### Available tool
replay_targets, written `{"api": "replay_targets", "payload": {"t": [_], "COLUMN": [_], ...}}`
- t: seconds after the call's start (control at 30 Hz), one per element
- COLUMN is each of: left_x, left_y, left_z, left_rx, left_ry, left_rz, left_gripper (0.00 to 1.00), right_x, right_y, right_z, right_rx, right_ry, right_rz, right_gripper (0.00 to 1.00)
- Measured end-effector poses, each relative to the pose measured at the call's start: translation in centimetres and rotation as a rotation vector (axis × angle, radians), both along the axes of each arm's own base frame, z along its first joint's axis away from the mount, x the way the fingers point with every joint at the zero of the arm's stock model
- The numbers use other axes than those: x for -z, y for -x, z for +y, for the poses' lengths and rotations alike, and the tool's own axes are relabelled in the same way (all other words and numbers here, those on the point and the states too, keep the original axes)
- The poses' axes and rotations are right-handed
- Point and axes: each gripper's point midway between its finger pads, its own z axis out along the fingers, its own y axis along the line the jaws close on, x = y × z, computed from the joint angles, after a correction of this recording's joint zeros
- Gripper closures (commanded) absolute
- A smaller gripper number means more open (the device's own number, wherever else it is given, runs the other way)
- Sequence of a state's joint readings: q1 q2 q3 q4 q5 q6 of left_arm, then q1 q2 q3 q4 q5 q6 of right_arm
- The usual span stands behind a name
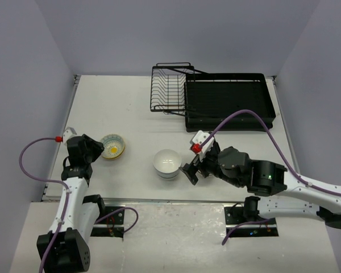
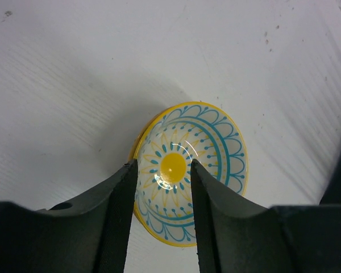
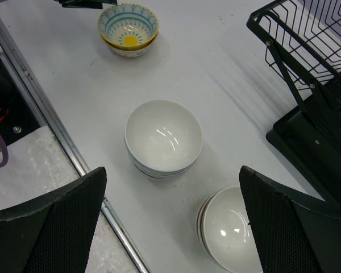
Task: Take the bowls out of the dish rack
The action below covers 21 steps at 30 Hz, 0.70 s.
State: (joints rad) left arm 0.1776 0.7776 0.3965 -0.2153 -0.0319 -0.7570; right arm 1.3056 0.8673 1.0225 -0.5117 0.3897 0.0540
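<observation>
A bowl with a yellow and blue flower pattern [image 1: 112,146] sits on the table at the left, stacked on a yellow bowl [image 3: 127,48]. My left gripper [image 2: 162,165] is open just above and beside the patterned bowl [image 2: 216,142], with nothing between its fingers. A stack of white bowls [image 1: 167,163] stands near the front middle. My right gripper [image 1: 192,170] is wide open and empty, hovering to the right of that stack [image 3: 163,138]. A second white bowl stack [image 3: 230,227] lies under the right gripper [image 3: 170,176]. The black wire dish rack [image 1: 170,88] holds no bowls.
The flat black drainer tray [image 1: 230,99] joins the rack on its right, at the far side of the table. A metal rail [image 3: 74,165] runs along the table's near edge. The rack's corner [image 3: 307,57] shows at the right of the right wrist view.
</observation>
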Motion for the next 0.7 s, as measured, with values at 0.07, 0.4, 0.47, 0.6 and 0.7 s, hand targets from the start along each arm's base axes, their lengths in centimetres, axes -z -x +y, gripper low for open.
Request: {"api": "replay_targets", "payload": {"t": [0.07, 0.4, 0.47, 0.6, 0.7], "left_x": [-0.2, -13.2, -17.8, -23.4, -23.9], "left_y": [0.2, 1.8, 2.2, 3.8, 5.8], "left_z": [-0.1, 0.1, 0.1, -0.1, -0.5], "left_rx": [0.003, 0.080, 0.113, 0.136, 0.158], "left_ry": [-0.001, -0.168, -0.242, -0.361, -0.421], "left_rz": [-0.004, -0.178, -0.246, -0.314, -0.320], "left_gripper": [0.48, 0.00, 0.00, 0.00, 0.00], "right_x": [0.0, -2.2, -3.7, -6.6, -8.3], "right_y": [0.0, -4.1, -5.3, -4.7, -3.3], "right_z": [0.0, -4.7, -8.1, -14.9, -19.7], "right_rx": [-0.001, 0.294, 0.431, 0.628, 0.738], "right_ry": [-0.001, -0.162, -0.254, -0.420, -0.497], "right_rz": [0.002, 0.044, 0.033, 0.008, 0.000], "right_gripper": [0.01, 0.01, 0.01, 0.01, 0.01]}}
